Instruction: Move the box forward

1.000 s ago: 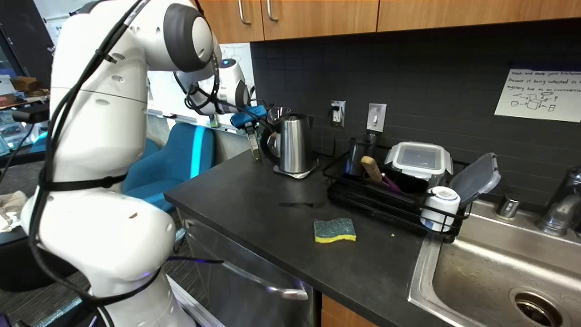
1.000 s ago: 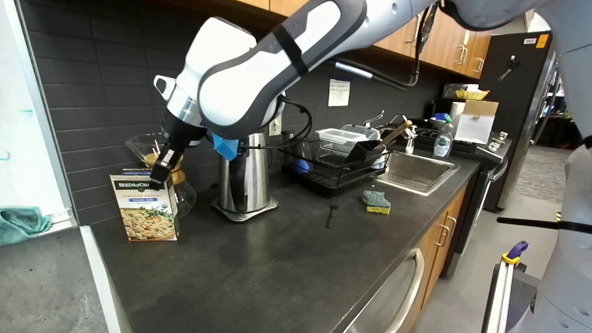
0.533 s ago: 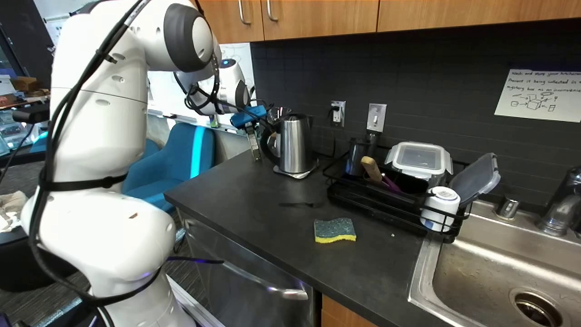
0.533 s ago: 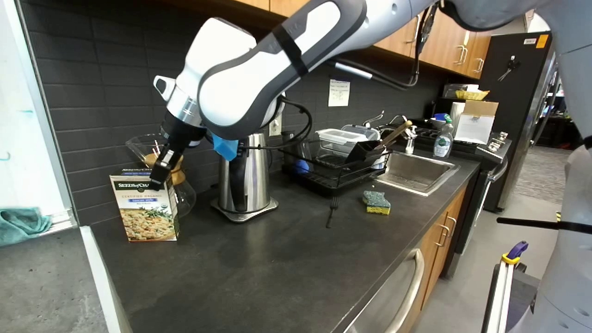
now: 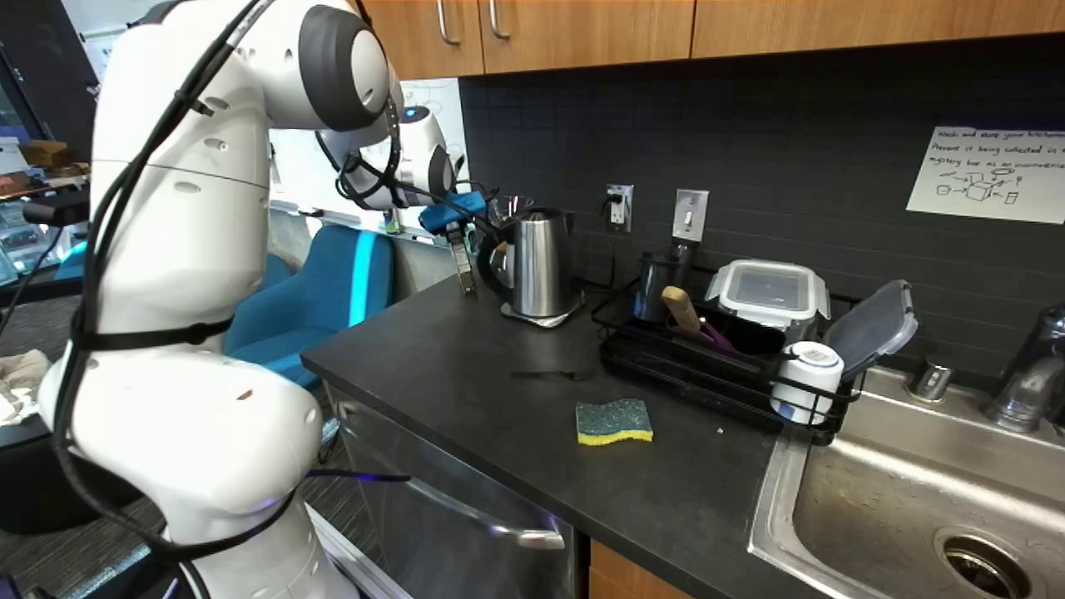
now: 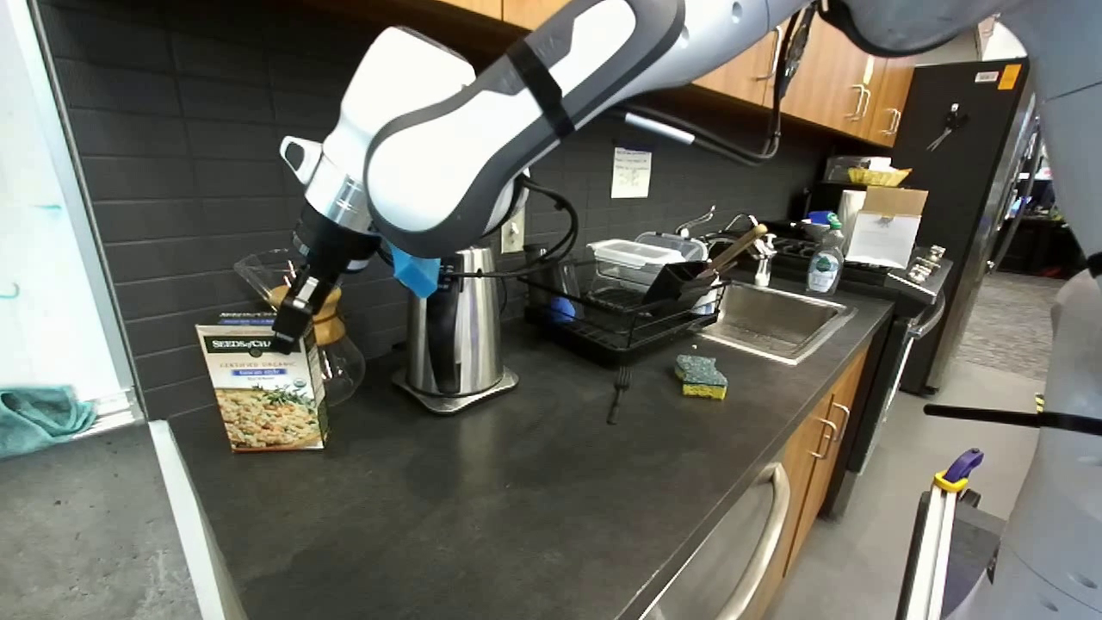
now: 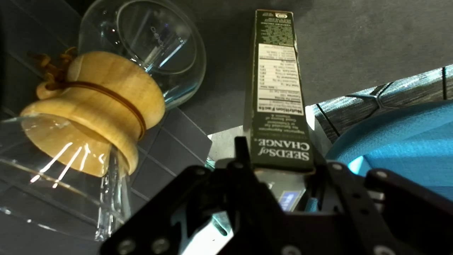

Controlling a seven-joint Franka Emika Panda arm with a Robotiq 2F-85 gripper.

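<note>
The box (image 6: 269, 400) is a cardboard food carton with a rice picture on its front and a dark green top band. It stands on the dark counter (image 6: 482, 517) at the far left end in an exterior view. In the wrist view the box (image 7: 277, 81) shows its narrow nutrition side. My gripper (image 6: 288, 334) is at the box's top edge; in the wrist view its black fingers (image 7: 279, 152) lie against both sides of the upper box. It also shows in an exterior view (image 5: 463, 279), where I cannot make out the box.
A glass carafe with a wooden collar (image 7: 113, 88) stands close beside the box, behind it in an exterior view (image 6: 329, 323). A steel kettle (image 6: 465, 344) is right of it. A fork (image 6: 618, 396), a sponge (image 6: 702, 379) and a dish rack (image 6: 620, 340) lie farther along.
In the last half second my gripper and the box have shifted slightly left together in an exterior view, toward the counter's end. Before that, nothing visibly moved.
</note>
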